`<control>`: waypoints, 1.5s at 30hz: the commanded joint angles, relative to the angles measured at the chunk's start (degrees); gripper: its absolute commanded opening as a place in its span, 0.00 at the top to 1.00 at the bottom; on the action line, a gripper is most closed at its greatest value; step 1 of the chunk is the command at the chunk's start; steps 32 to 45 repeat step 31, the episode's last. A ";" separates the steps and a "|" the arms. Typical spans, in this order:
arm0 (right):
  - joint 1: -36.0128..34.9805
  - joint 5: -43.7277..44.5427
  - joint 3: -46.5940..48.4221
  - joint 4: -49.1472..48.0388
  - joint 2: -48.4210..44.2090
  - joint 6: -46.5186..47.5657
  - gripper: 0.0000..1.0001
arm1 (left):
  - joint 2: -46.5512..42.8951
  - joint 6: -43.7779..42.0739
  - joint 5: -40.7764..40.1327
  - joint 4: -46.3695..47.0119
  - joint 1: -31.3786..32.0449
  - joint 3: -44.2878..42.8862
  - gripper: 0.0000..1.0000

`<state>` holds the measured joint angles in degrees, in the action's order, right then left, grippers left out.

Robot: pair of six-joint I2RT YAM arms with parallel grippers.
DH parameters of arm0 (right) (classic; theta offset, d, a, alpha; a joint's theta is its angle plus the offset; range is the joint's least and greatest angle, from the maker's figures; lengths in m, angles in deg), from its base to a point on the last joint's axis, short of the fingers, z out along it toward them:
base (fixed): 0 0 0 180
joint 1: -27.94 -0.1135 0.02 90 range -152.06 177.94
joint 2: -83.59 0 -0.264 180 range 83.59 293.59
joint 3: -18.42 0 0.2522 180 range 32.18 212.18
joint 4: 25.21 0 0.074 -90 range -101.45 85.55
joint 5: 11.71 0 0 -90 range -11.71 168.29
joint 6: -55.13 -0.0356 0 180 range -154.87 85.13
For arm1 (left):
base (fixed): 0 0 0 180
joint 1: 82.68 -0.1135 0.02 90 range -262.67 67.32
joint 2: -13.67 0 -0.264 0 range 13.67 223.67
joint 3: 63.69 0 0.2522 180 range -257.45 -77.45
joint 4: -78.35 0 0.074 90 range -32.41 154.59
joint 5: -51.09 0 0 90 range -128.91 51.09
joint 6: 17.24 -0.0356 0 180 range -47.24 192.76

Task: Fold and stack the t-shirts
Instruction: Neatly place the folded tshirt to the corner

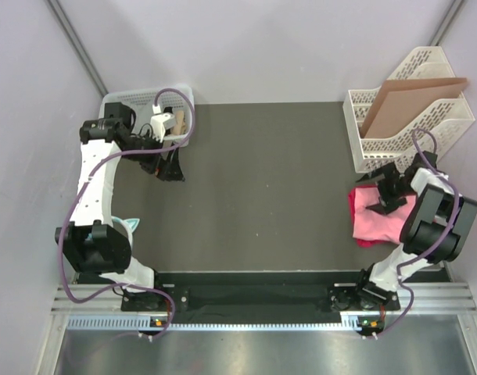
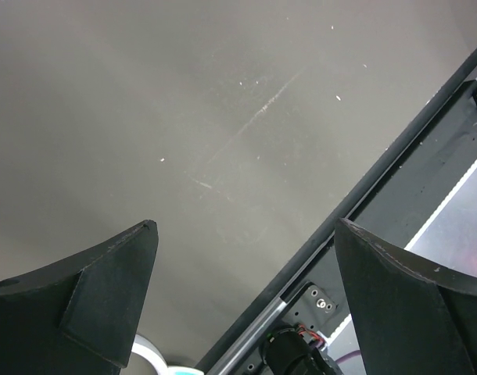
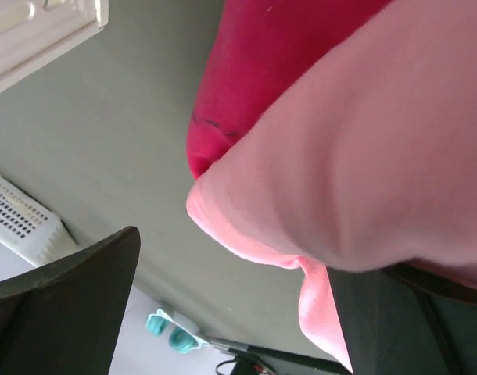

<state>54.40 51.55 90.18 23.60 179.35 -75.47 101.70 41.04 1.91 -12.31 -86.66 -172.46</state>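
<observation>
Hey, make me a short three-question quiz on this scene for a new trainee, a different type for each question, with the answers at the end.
1. True or false: the left gripper is holding a shirt.
2. Where on the table do the shirts lie?
A. the far left corner
B. the middle
C. the right edge, under the right gripper
3. Fill in: the brown cardboard sheet stands in the white file ____.

Key: 1 false, it is open over the bare table; 2 C; 3 rack.
</observation>
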 commanded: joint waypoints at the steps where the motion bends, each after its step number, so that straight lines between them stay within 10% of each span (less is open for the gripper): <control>1: -0.97 1.34 0.18 -6.67 -6.72 3.33 0.00 | -1.98 -1.06 1.54 -6.24 -0.23 0.96 0.01; 9: -12.02 1.25 5.97 -3.41 -27.63 8.68 0.00 | -4.00 1.48 1.28 -3.79 -0.32 3.76 0.01; 23: -36.02 0.28 5.37 -6.57 -33.36 15.72 0.00 | -9.80 14.15 -11.10 14.85 -0.41 13.78 0.01; 45: -41.92 -0.85 4.31 -7.72 -32.49 17.83 0.00 | -11.65 19.06 -16.12 20.47 -0.58 17.83 0.01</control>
